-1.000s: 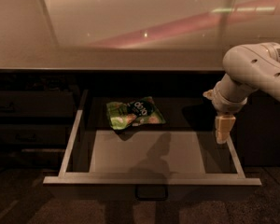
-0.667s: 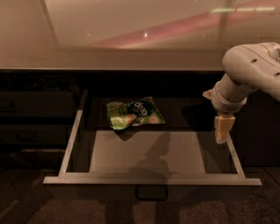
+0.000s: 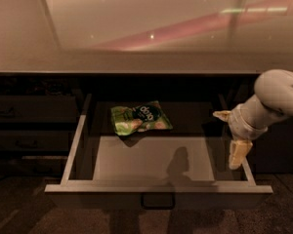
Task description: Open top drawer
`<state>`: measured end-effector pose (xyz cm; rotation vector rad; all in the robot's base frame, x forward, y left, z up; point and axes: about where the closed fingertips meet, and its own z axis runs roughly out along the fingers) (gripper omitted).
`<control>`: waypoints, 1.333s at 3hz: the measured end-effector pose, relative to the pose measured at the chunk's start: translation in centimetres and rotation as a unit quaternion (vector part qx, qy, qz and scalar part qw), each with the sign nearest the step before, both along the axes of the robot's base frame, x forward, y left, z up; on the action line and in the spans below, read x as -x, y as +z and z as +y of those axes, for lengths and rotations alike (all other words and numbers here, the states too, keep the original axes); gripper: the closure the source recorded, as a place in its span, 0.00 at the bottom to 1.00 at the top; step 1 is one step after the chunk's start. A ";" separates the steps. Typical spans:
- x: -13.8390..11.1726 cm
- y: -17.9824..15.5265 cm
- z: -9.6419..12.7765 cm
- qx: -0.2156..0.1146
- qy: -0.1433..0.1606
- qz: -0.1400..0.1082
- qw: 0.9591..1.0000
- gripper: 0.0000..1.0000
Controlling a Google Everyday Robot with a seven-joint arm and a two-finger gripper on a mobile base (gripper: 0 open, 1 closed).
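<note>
Top drawer (image 3: pixel 156 187) open, holding green bag (image 3: pixel 140 118); hand (image 3: pixel 238 153) over side wall.

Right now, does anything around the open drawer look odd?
Nothing looks damaged or spilled. The top drawer is pulled out squarely; a green snack bag lies slightly askew at its back. The gripper hangs at the drawer's right wall.

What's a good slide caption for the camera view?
Top drawer stands wide open, green snack bag inside, gripper hanging above its right wall.
</note>
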<state>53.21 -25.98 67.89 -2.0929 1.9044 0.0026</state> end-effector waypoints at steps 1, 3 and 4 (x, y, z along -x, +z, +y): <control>3.0 -1.2 0.3 -0.092 0.027 0.004 0.995 0.00; 7.9 -2.7 -1.1 -0.134 0.056 0.008 0.989 0.00; 11.1 -3.4 -0.2 -0.131 0.084 0.013 0.988 0.00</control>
